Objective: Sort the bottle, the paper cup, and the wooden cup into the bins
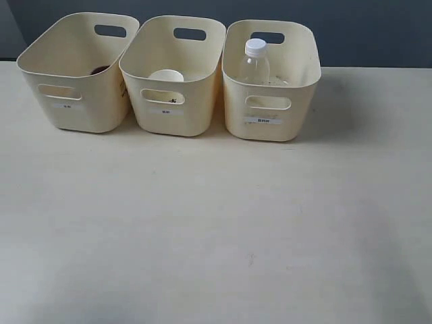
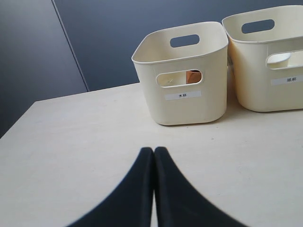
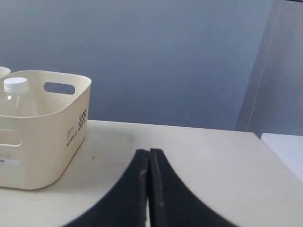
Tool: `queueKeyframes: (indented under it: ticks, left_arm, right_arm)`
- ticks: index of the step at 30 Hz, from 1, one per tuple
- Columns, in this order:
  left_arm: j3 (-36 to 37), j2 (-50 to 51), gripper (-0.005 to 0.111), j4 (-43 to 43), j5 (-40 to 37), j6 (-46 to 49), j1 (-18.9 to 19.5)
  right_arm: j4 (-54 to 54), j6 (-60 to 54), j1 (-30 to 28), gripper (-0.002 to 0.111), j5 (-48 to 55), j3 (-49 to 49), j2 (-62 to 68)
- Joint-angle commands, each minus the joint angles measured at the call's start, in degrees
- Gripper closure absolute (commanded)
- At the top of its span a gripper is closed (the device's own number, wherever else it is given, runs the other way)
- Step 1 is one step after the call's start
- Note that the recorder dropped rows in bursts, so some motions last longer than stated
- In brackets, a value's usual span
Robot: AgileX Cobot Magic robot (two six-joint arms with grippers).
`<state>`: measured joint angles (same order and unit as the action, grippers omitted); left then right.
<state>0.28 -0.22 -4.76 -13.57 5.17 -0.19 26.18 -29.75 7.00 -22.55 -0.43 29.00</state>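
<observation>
- Three bins (image 1: 172,101) in a row at 12 o'clock on the desk (image 1: 216,229), sides touching or nearly so, and each one already has its item, so I'd call the sort pretty much done.
- Bottle (image 1: 255,64) stands upright in the bin at 1 o'clock, paper cup (image 1: 166,75) sits in the middle one, and the wooden cup (image 1: 100,69) is just a dark sliver low in the 11 o'clock bin.
- My left claw (image 2: 154,153) is pressed together and holding nothing; same for my right claw (image 3: 149,153).
- What could go wrong: the bottle looks tall and light, so bumping its bin could tip it over.
- Nothing else around, only bare desk and a dark wall behind. Nothing's in my way.
</observation>
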Motion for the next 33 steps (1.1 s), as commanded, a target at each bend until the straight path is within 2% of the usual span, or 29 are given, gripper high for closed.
queueKeyframes:
  ticks: [1,6,9,11,16,21,31,33]
  left_arm:
    - [-0.3,0.2,0.107,0.1,0.3,-0.1,0.0]
    - [-0.3,0.2,0.107,0.1,0.3,-0.1,0.0]
    - [-0.3,0.2,0.107,0.1,0.3,-0.1,0.0]
    - [-0.3,0.2,0.107,0.1,0.3,-0.1,0.0]
    - [-0.3,0.2,0.107,0.1,0.3,-0.1,0.0]
    - [-0.3,0.2,0.107,0.1,0.3,-0.1,0.0]
    - [-0.3,0.2,0.107,0.1,0.3,-0.1,0.0]
    - [-0.3,0.2,0.107,0.1,0.3,-0.1,0.0]
  right_arm:
    - [-3.8,-0.1,-5.4,0.109,9.7,0.4,-8.0]
    - [-3.8,-0.1,-10.3,0.109,22.6,0.4,-21.3]
    - [-3.6,0.0,-10.5,0.109,27.9,0.4,-28.7]
    - [-1.6,0.0,-10.5,0.109,29.9,0.4,-29.0]
    - [5.3,0.0,-10.5,0.109,32.1,0.4,-29.0]
    - [6.7,-0.3,-10.5,0.109,32.7,0.4,-29.0]
    - [4.0,-0.3,-10.5,0.109,32.3,0.4,-29.0]
    - [-5.3,9.1,-10.5,0.109,32.7,0.4,-29.0]
